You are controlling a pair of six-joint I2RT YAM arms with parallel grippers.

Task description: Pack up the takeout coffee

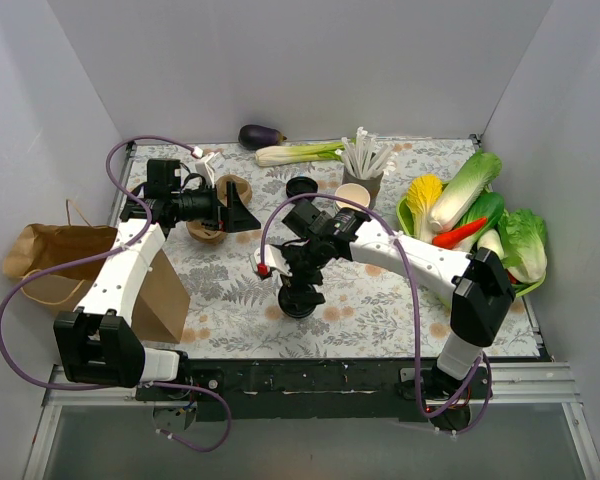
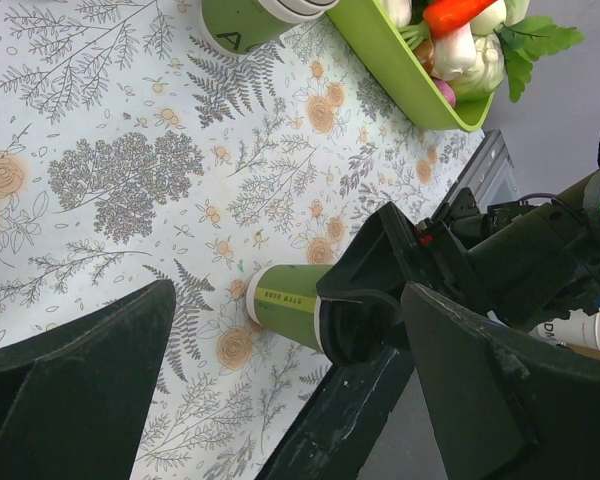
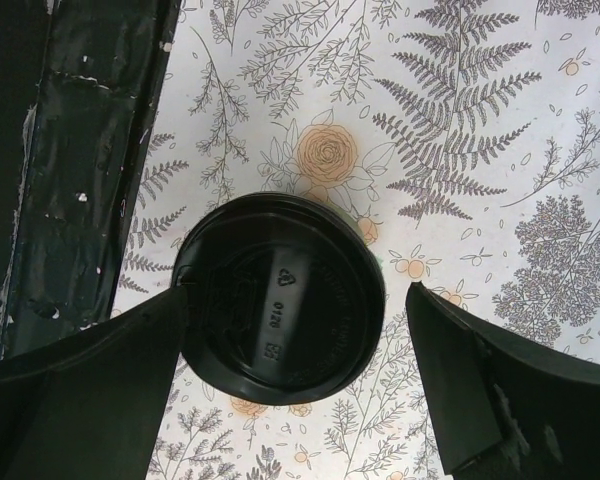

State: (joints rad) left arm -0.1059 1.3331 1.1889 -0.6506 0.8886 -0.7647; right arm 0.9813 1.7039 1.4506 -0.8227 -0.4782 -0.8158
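The takeout coffee (image 1: 298, 303) stands upright on the floral mat, a green-and-cream paper cup with a round black lid (image 3: 278, 296). My right gripper (image 1: 300, 284) hangs straight over it, open, its jaws either side of the lid. In the right wrist view the left finger (image 3: 90, 385) sits at the lid's rim and the right finger (image 3: 480, 380) stands apart. The left wrist view shows the cup (image 2: 286, 306) under the right gripper. My left gripper (image 1: 240, 212) is open and empty at the back left, well away from the cup; it also shows in the left wrist view (image 2: 280, 400).
A brown paper bag (image 1: 55, 262) lies at the left edge. Brown paper pieces (image 1: 210, 230) sit by the left gripper. A stack of lidless cups (image 1: 354, 194), stirrers (image 1: 365, 155), a loose black lid (image 1: 301, 186), a leek (image 1: 298, 152), an eggplant (image 1: 261, 136) and a green vegetable basket (image 1: 530, 285) line the back and right.
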